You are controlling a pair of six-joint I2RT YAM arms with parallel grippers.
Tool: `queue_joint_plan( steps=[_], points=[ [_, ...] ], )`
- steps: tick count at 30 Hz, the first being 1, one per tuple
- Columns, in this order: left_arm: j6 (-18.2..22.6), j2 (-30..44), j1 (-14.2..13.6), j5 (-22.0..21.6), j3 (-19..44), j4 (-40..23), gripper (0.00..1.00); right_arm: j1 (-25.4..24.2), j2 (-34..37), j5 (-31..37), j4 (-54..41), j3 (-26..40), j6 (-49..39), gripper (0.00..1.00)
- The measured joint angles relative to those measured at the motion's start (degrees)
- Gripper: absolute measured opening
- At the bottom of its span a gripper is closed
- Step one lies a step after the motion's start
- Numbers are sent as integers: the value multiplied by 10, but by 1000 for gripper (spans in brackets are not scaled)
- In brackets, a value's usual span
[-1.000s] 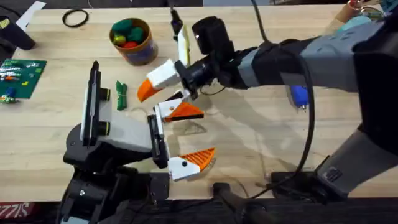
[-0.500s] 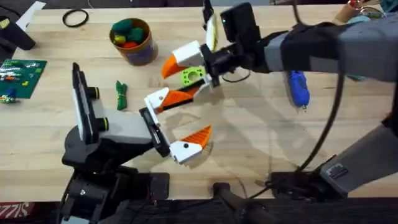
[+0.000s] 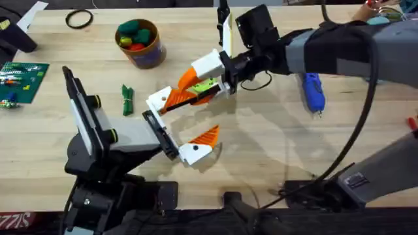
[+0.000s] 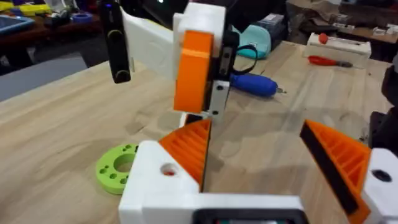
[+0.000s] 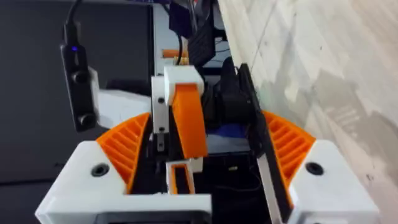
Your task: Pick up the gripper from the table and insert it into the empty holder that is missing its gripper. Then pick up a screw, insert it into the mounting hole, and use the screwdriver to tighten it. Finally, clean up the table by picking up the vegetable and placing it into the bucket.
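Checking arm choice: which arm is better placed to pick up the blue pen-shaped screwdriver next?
Right. The blue pen-shaped screwdriver lies on the wooden table's right side, beside the right arm; the left gripper sits farther from it, near the middle.

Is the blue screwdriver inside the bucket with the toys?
No, the screwdriver lies on the bare table far to the side of the bucket, which holds green and red toy pieces.

table: grainy matt wood | screwdriver: glossy blue plastic
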Motion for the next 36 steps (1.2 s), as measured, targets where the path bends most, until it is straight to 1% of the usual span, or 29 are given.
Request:
queue_joint_plan(
  steps=[5,8,9,10,11,13,14,15,16,18,22,23,24,27,36],
  points=[
    [5,0,0,-4,0,0,983,0,0,-15,-55,0,-68,996],
    [5,0,0,-4,0,0,983,0,0,-29,-59,-1,-106,990],
    [5,0,0,-4,0,0,983,0,0,-32,-59,-1,-115,967],
    [5,0,0,-4,0,0,983,0,0,-40,-59,-1,-134,768],
    [5,0,0,-4,0,0,983,0,0,-41,-60,-1,-136,640],
    [5,0,0,-4,0,0,983,0,0,-43,-60,-1,-143,497],
    [5,0,0,-4,0,0,983,0,0,-43,-59,-1,-144,330],
    [5,0,0,-4,0,0,983,0,0,-44,-60,-1,-147,228],
    [5,0,0,-5,0,0,983,0,0,-47,-60,-1,-148,175],
    [5,0,0,-5,0,0,983,0,0,-49,-58,-1,-150,152],
    [2,0,0,-4,0,0,983,0,0,-48,-58,-1,-151,146],
    [-4,0,0,-4,0,0,983,0,0,-48,-58,-1,-151,146],
    [-20,0,0,-3,0,0,983,0,0,-46,-58,-1,-149,148],
    [-31,0,0,0,0,0,983,0,0,-43,-57,-1,-143,149],
    [-42,0,1,28,0,-4,983,0,0,-40,-57,-1,-113,146]
  ],
)
